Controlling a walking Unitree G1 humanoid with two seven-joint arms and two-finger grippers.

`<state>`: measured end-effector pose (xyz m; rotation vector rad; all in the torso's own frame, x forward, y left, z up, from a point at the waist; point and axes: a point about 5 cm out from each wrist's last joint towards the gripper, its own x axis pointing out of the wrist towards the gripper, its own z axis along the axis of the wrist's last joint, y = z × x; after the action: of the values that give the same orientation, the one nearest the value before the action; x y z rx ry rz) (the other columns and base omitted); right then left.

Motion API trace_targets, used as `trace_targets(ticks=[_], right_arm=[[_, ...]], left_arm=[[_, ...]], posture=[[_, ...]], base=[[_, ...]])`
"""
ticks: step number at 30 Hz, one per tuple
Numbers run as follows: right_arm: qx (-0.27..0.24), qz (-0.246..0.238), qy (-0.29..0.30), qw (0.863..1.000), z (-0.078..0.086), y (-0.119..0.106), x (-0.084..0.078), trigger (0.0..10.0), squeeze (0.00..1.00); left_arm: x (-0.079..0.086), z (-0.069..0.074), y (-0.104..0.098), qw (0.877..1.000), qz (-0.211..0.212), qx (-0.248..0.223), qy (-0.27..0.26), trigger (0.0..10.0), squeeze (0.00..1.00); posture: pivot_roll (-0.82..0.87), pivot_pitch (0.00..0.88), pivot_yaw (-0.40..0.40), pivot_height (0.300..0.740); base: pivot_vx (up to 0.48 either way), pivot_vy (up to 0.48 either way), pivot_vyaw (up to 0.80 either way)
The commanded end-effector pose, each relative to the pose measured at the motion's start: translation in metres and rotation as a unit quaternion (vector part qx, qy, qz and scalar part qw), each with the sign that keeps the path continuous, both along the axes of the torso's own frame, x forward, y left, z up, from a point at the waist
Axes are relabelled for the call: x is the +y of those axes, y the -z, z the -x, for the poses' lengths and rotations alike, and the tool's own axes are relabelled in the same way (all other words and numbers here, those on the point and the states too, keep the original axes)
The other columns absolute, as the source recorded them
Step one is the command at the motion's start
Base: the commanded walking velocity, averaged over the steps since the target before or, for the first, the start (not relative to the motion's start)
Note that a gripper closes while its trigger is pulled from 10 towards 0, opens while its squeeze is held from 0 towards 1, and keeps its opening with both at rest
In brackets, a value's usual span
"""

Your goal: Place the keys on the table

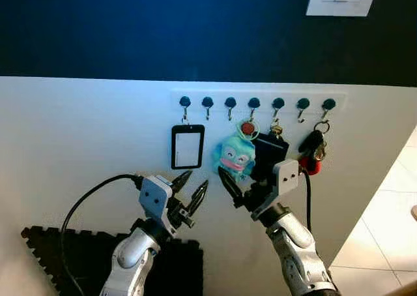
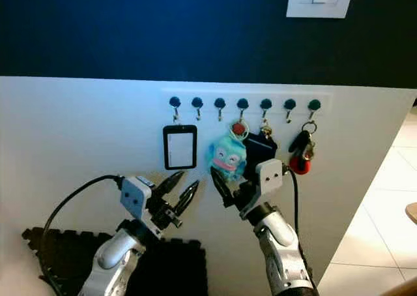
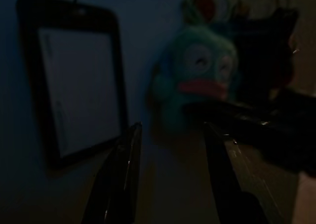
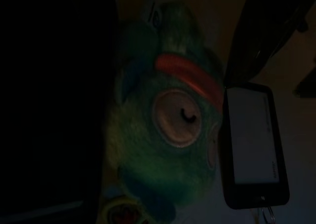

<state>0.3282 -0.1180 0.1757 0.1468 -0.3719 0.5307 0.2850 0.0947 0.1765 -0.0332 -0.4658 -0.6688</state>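
Four of seven hooks [image 1: 253, 103] hold things up on the wall | keys [image 1: 313, 151] hang far right, untouched | right gripper [image 1: 232, 190] fingers apart, under blue toy [image 1: 234, 156], reaching up | left gripper [image 1: 190, 193] fingers apart, below card holder [image 1: 187, 146]

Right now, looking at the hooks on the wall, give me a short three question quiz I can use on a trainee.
1. True or false: the badge holder hangs left of the plush toy.
2. Which gripper is closer to the plush toy: A) left gripper B) right gripper?
3. Fill in: the bunch of keys with a red fob hangs from the hook farthest to the ____.

Key
1. True: it hangs from the leftmost hook.
2. B: its open fingers sit just under the toy, while the left gripper, also open, sits below the badge holder.
3. Right.
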Motion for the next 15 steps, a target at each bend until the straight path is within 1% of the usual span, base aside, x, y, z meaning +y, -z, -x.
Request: trace_targets(ticks=[1,4,7,8,9,10,11,12,15], right_arm=[[0.000,0.000,0.000,1.000,-0.001,0.001,0.001,10.0,0.00],[-0.002,-0.003,0.000,1.000,-0.001,0.000,0.002,10.0,0.00],[-0.006,-0.007,-0.004,1.000,-0.001,-0.002,0.003,10.0,0.00],[-0.009,-0.011,-0.007,1.000,0.000,-0.003,0.004,3.6,0.00],[-0.013,-0.016,-0.012,1.000,0.002,-0.004,0.004,0.2,0.00],[-0.016,-0.018,-0.015,1.000,0.003,-0.005,0.005,0.0,0.00],[-0.016,-0.018,-0.015,1.000,0.003,-0.005,0.005,0.0,0.00],[-0.023,-0.022,-0.017,0.999,0.008,-0.007,0.004,0.0,0.00],[-0.030,-0.025,-0.017,0.999,0.012,-0.009,0.004,0.0,0.00]], left_arm=[[-0.013,0.007,-0.003,0.999,0.008,0.001,0.037,10.0,0.00],[-0.019,0.009,-0.004,0.999,0.004,-0.002,0.050,10.0,0.00],[-0.022,0.010,-0.004,0.999,0.003,-0.001,0.053,10.0,0.00],[-0.023,0.010,-0.003,0.999,0.002,-0.001,0.055,10.0,0.00],[-0.023,0.010,-0.003,0.998,0.001,-0.001,0.056,10.0,0.00],[-0.023,0.011,-0.003,0.998,0.000,-0.001,0.057,10.0,0.00],[-0.023,0.011,-0.003,0.998,0.000,-0.001,0.057,10.0,0.00],[-0.022,0.011,-0.002,0.998,-0.005,-0.001,0.059,10.0,0.00],[-0.021,0.012,-0.002,0.998,-0.007,0.002,0.061,10.0,0.00]], posture=[[0.05,0.074,-0.007,0.740],[0.04,0.073,-0.006,0.740],[0.05,0.072,-0.006,0.740],[0.05,0.072,-0.006,0.740],[0.05,0.072,-0.007,0.740],[0.05,0.071,-0.007,0.740],[0.05,0.071,-0.007,0.740],[0.05,0.072,-0.006,0.740],[0.05,0.073,-0.005,0.740]], base=[[0.000,0.000,0.00],[0.000,0.000,0.00],[0.000,0.000,0.00],[0.000,0.000,0.00],[0.000,0.000,0.00],[0.000,0.000,0.00],[0.000,0.000,0.00],[0.000,0.000,0.00],[0.000,0.000,0.00]])
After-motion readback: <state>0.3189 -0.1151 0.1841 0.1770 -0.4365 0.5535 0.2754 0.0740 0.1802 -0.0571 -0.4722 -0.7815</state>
